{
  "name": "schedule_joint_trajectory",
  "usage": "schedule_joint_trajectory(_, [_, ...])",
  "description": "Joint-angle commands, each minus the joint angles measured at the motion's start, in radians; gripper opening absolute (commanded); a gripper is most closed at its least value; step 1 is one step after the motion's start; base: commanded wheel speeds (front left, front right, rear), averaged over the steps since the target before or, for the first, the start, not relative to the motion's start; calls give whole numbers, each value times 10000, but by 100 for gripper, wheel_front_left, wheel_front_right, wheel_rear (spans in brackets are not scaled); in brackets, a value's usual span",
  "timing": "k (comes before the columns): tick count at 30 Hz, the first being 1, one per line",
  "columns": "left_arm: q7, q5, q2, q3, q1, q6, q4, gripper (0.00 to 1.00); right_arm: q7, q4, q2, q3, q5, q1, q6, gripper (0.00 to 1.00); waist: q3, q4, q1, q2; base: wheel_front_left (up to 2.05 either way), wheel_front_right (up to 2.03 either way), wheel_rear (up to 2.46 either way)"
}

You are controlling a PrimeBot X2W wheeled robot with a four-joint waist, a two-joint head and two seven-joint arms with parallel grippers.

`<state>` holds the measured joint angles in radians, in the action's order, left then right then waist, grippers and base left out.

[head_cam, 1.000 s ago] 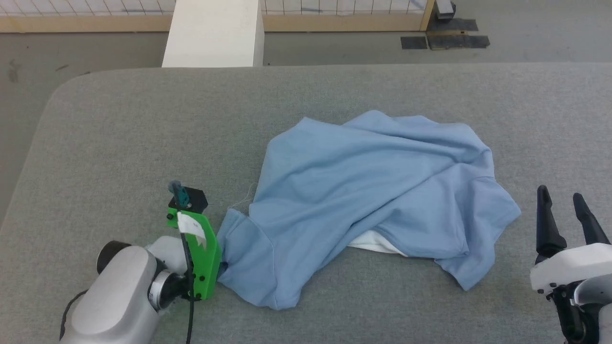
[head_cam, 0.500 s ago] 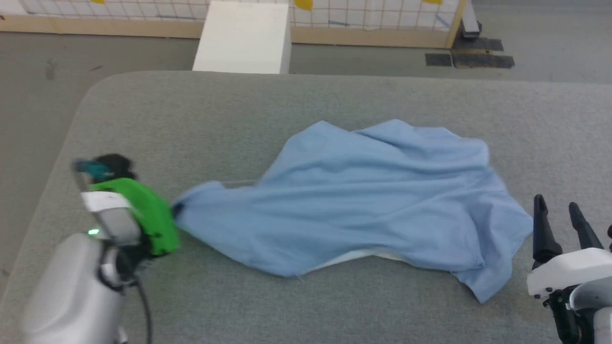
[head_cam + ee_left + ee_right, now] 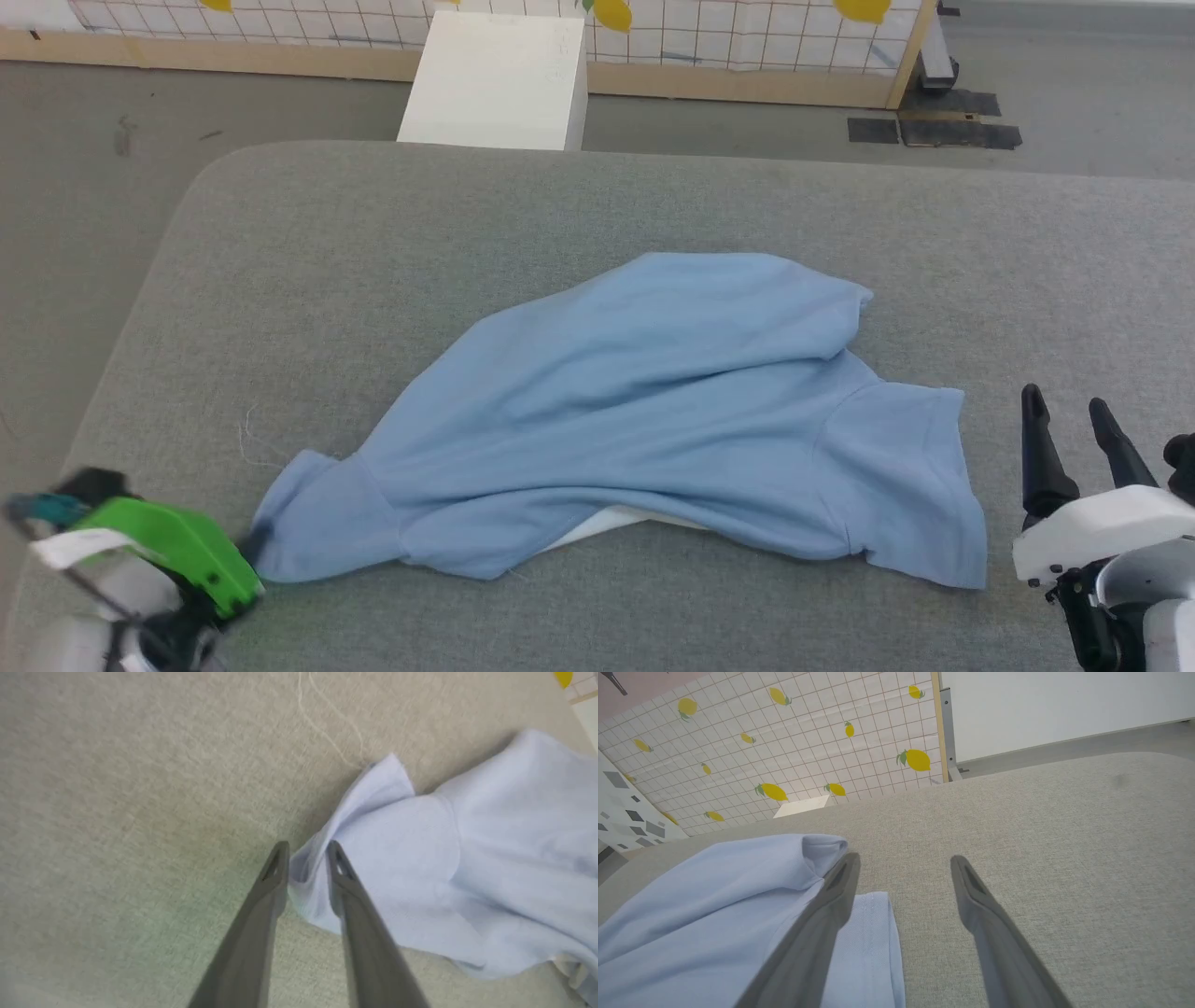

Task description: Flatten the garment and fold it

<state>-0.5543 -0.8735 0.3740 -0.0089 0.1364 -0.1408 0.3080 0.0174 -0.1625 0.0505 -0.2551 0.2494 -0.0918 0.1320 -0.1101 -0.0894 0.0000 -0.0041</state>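
The garment [image 3: 653, 411] is a light blue shirt spread in loose folds across the middle of the grey table [image 3: 373, 233], with a strip of white lining [image 3: 597, 527] peeking out under its near edge. My left gripper [image 3: 250, 546] is at the near left, right at the tip of the sleeve. In the left wrist view its fingers stand a little apart [image 3: 306, 851] with the sleeve's edge [image 3: 308, 877] lying slack between them. My right gripper [image 3: 1064, 399] hovers wide open beside the garment's right sleeve [image 3: 868, 933], with nothing between its tips [image 3: 906, 857].
A white box [image 3: 499, 79] stands on the floor beyond the table's far edge, before a tiled lemon-print wall [image 3: 784, 742]. A loose white thread [image 3: 247, 434] lies on the table near the left sleeve. The table's left edge is close to my left arm.
My left gripper shut on the sleeve and dragged it left and toward me, stretching the garment out, then its jaws parted. The head camera shifted. The right gripper stayed open.
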Motion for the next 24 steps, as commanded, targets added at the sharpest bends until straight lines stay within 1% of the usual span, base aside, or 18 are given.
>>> schedule_joint_trajectory(1, [525,-190,-59,307,-19,131,-295,100,-4,-11,-3,27,20,-1,-13,100,14,13,0,41,0,0,0])
schedule_joint_trajectory(4, [1683,-151,-168,707,-145,486,-1012,100,-6,-53,-3,65,76,35,-13,100,105,67,0,41,0,0,0])
schedule_joint_trajectory(6, [2582,219,-105,814,-388,760,-1469,100,-21,-75,-3,112,119,57,-13,100,138,122,0,41,0,0,0])
schedule_joint_trajectory(8, [3584,570,-187,878,-691,1061,-1783,100,-34,-109,-3,144,165,95,-13,100,172,159,0,41,0,0,0])
schedule_joint_trajectory(11, [5201,1379,-324,742,-1153,1457,-1983,100,14,-168,-3,129,163,216,-13,100,204,170,0,41,0,0,0])
schedule_joint_trajectory(13, [5994,1784,-474,583,-1390,1610,-1882,100,134,-201,-3,84,113,277,-13,100,202,160,0,41,0,0,0])
schedule_joint_trajectory(16, [7018,2276,-635,463,-1515,1690,-1743,100,433,-210,-3,22,-30,316,-13,100,163,133,0,41,0,0,0])
schedule_joint_trajectory(17, [7353,2474,-664,423,-1522,1692,-1719,100,603,-204,-3,4,-74,295,-13,100,150,123,0,41,0,0,0])
schedule_joint_trajectory(20, [7810,2816,-762,392,-1519,1698,-1711,100,1465,-195,-3,95,-339,65,-13,100,77,123,0,41,0,0,0])
schedule_joint_trajectory(24, [8009,3025,-849,407,-1429,1778,-1718,100,3513,-100,-3,551,-1050,-723,-13,100,-124,156,0,41,0,0,0])
